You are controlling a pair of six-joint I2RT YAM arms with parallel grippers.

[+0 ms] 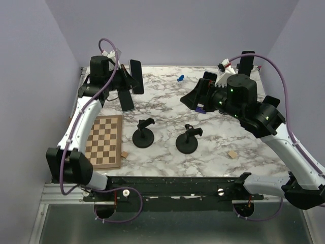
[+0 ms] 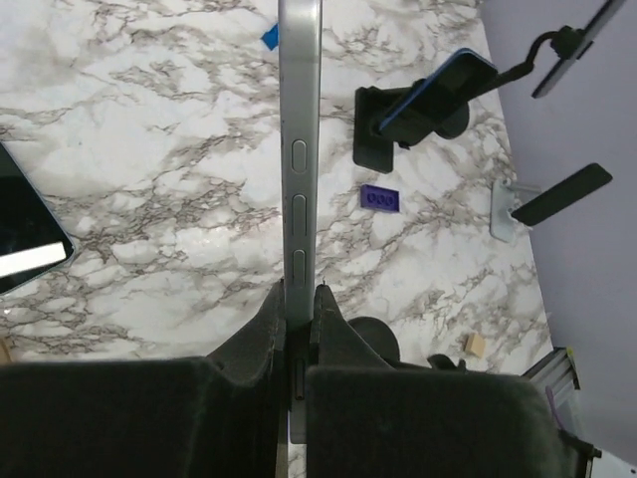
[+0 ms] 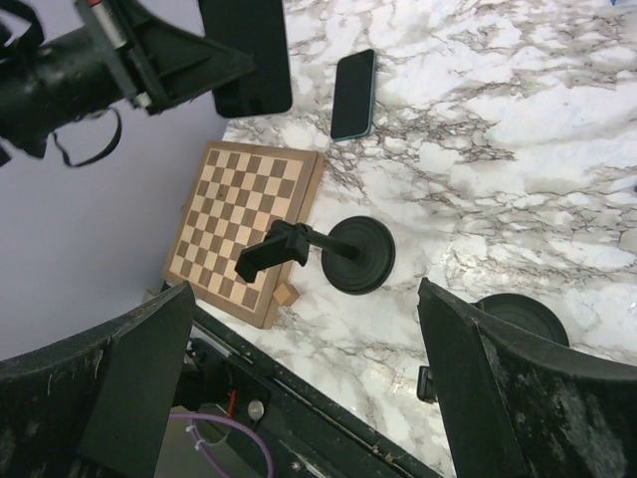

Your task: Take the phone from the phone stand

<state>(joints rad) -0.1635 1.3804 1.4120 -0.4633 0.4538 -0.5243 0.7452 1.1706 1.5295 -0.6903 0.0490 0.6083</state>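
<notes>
Phone (image 2: pixel 299 149) is up in the air, roughly 12 o'clock from the left phone stand (image 1: pixel 143 133), left fingers (image 2: pixel 254 344) pinching its flat faces near one end, right fingers (image 3: pixel 129 368) spread empty; it's stiff, light, slick glass that'd crack if dropped, so squeeze the faces firmly.

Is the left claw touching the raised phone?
Touching. The left wrist view shows the phone edge-on, pinched in the left claw, with no gap on either side.

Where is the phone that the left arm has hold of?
Top view, far left: the phone is clamped in the left gripper, off the table, close to a second phone lying flat beyond the chessboard.
</notes>
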